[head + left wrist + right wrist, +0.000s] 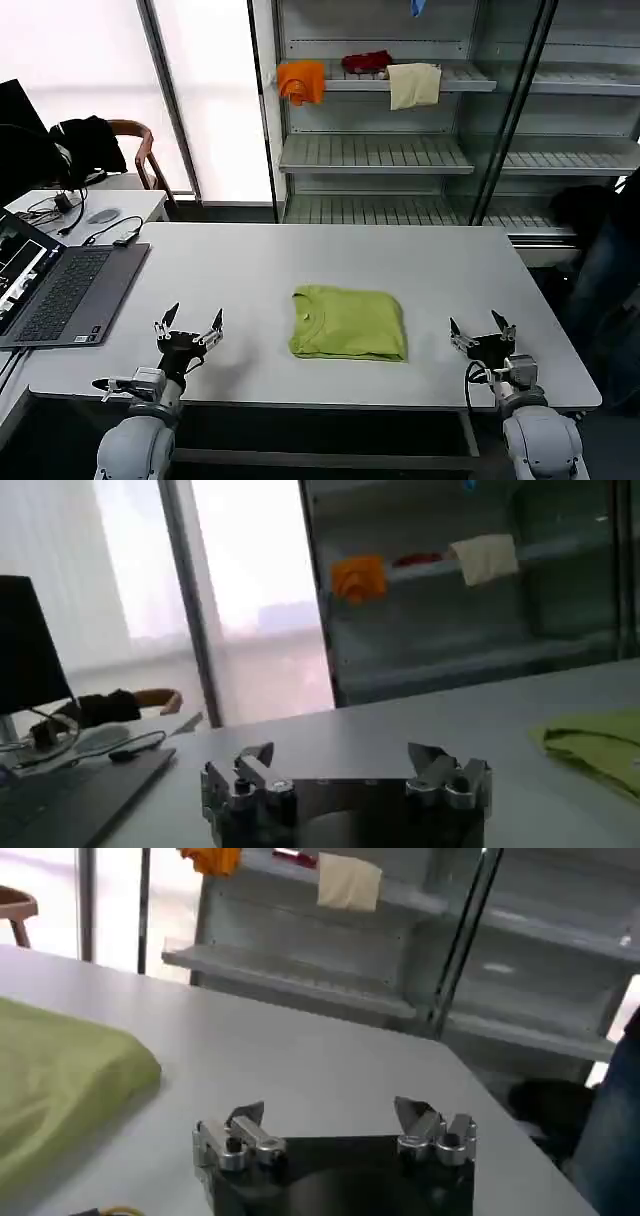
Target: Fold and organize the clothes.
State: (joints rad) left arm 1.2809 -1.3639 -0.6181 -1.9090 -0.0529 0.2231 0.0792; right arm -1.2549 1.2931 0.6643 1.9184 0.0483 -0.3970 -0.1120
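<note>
Lime cotton T-shirt (348,323): folded into a compact rectangle, collar toward the left side, lying flat near the middle of the table (260,270), closer to the front edge than the back; centred there so both arms can reach it equally.
Fold state: sleeves and hem tucked under, edges fairly square; judged done or nearly done, with only the putting-away left.
Left gripper (188,329): near the front edge, left of the shirt and well apart from it, fingers spread wide, holding nothing; probably drawn back to leave the cloth undisturbed.
Right gripper (481,330): near the front edge, right of the shirt, also well apart, fingers wide and empty; mirrors the left, a resting pose on either side of the work.
Laptop (60,290): open at the left edge of the table, clear of the folding area.
Shelves (375,150): beyond the back edge, carrying an orange cloth (301,80), a red cloth (366,62) and a cream cloth (414,84); likely the storage spot.
Risk: lifting by one side could spill the fold open.
</note>
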